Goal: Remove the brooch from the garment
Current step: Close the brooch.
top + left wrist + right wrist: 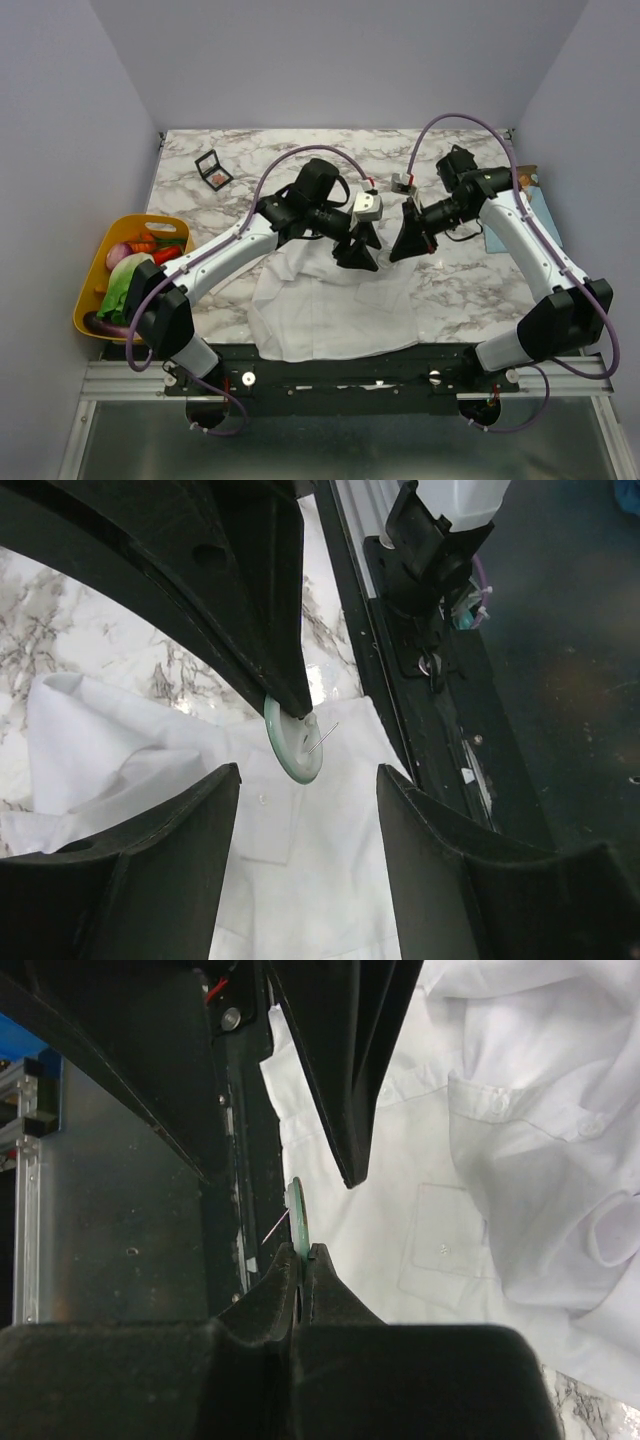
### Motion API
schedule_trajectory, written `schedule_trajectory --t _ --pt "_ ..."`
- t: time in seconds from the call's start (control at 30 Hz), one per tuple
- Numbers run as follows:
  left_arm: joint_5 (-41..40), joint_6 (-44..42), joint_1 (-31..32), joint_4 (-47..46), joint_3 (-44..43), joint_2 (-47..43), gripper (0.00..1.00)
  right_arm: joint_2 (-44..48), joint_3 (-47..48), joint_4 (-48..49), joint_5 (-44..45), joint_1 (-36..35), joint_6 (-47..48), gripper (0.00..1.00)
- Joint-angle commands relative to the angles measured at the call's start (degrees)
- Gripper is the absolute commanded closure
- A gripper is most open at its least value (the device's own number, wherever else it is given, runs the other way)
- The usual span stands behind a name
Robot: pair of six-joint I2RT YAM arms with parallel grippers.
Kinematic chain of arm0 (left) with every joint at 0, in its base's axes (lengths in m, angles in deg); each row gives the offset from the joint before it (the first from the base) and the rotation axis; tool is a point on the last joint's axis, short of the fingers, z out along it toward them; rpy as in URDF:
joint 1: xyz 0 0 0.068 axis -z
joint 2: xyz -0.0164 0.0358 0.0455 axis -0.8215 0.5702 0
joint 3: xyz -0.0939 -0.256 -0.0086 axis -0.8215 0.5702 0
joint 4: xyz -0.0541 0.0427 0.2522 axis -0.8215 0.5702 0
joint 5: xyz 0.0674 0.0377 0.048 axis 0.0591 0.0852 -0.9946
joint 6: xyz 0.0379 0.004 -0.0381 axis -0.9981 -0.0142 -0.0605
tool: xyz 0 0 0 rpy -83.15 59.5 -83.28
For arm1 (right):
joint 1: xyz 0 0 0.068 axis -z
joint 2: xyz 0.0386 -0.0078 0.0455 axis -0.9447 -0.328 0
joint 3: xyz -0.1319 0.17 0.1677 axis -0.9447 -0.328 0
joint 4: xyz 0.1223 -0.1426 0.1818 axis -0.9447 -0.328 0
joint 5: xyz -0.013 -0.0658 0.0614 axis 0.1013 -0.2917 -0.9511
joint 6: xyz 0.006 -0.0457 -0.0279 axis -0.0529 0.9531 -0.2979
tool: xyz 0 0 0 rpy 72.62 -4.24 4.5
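The white shirt [330, 310] lies crumpled on the marble table between the arms, its chest pocket [450, 1240] showing. My right gripper [303, 1252] is shut on the rim of the small round green brooch [298, 1215], held edge-on above the shirt with its pin [275, 1228] sticking out free of the fabric. In the left wrist view the brooch [293, 742] shows its pale back face, clamped by the right fingers [270, 650]. My left gripper [308, 780] is open and empty just beside it, over the shirt [300, 880]. In the top view both grippers, left [357, 250] and right [405, 245], hover close together.
A yellow basket [92, 262] of toy vegetables stands at the table's left edge. A black makeup palette [213, 169] lies at the back left, a small grey item [402, 183] at the back middle, and a blue object [528, 215] at the right. The metal rail [340, 380] runs along the front.
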Motion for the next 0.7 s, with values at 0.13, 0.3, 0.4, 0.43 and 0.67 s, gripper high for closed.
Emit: schedule_trajectory --t 0.13,0.3,0.4,0.43,0.67 --pt "0.69 5.23 2.13 -4.59 -1.12 2.48 0.37 2.44 -1.67 3.15 -0.73 -0.21 -0.65 0.99" --pt "0.43 8.48 2.21 -7.93 -0.68 3.09 0.46 2.71 -2.37 4.03 0.06 -0.21 -1.35 1.0" --pt "0.51 8.84 2.22 -8.11 -0.77 3.36 0.49 2.71 -2.55 4.56 0.24 -0.21 -1.7 0.99" --pt "0.69 8.75 2.3 -8.2 -0.77 3.36 0.49 2.62 -2.55 4.56 0.33 -0.29 -1.79 0.99" --pt "1.48 7.79 2.65 -6.97 -0.77 3.71 0.5 2.71 -2.55 4.12 -0.11 -0.21 -1.18 0.99"
